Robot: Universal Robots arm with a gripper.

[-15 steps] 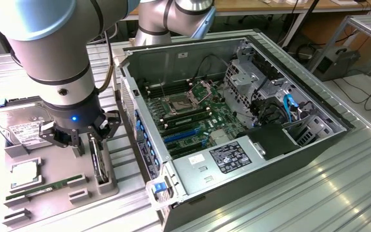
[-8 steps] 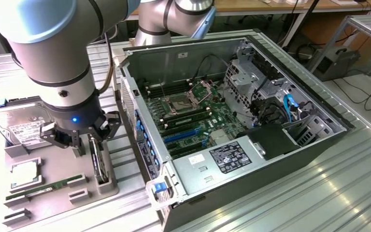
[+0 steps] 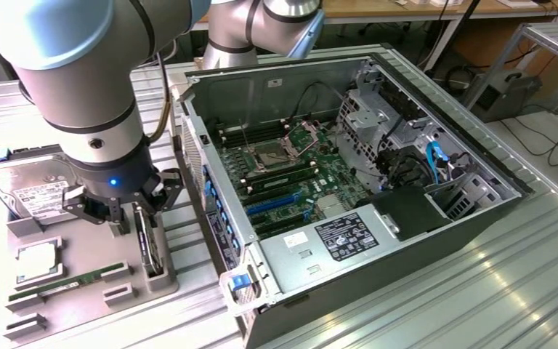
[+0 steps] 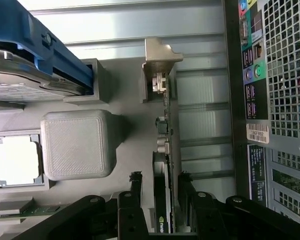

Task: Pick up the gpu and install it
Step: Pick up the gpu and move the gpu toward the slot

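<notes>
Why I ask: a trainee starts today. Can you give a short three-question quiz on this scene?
1. True or false: the gpu is already seated in the computer case.
2. The gripper is: A) shut on the hard drive, B) open, astride the gpu, C) inside the case.
3. Fill in: the gpu stands on edge in the gray ____.
Key: 1 false; 2 B; 3 tray.

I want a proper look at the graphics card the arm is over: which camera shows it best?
The wrist view. There the gpu stands on edge in the gray tray, its metal bracket end plain to see, with the open gripper on either side of it. In the exterior view the gpu is just a thin dark strip under the gripper.
</notes>
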